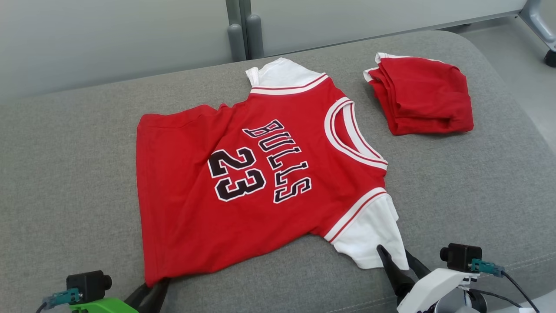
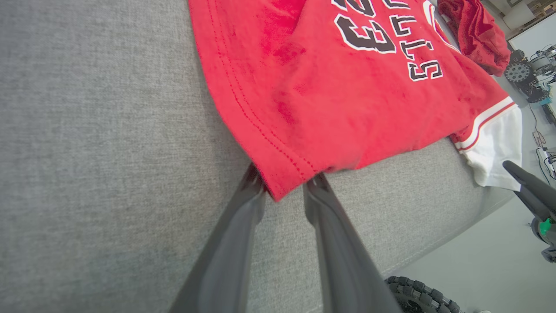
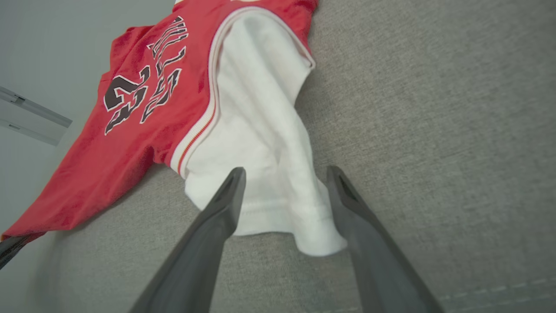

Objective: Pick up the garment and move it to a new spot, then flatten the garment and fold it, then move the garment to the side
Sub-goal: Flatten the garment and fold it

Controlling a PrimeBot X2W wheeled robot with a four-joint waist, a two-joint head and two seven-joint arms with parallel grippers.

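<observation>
The red jersey [image 1: 243,182] lay flat on the grey cushion [image 1: 65,174], near a folded red garment [image 1: 423,95]. The left hand [image 2: 285,176] stood slightly parted around its hem corner [image 2: 289,163]; the right hand [image 3: 286,171] was spread astride the white sleeve [image 3: 260,130]

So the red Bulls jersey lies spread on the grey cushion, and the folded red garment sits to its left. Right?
Not quite: the folded red garment sits to the right of the jersey, as the head view shows. The jersey is spread on the grey cushion.
</observation>
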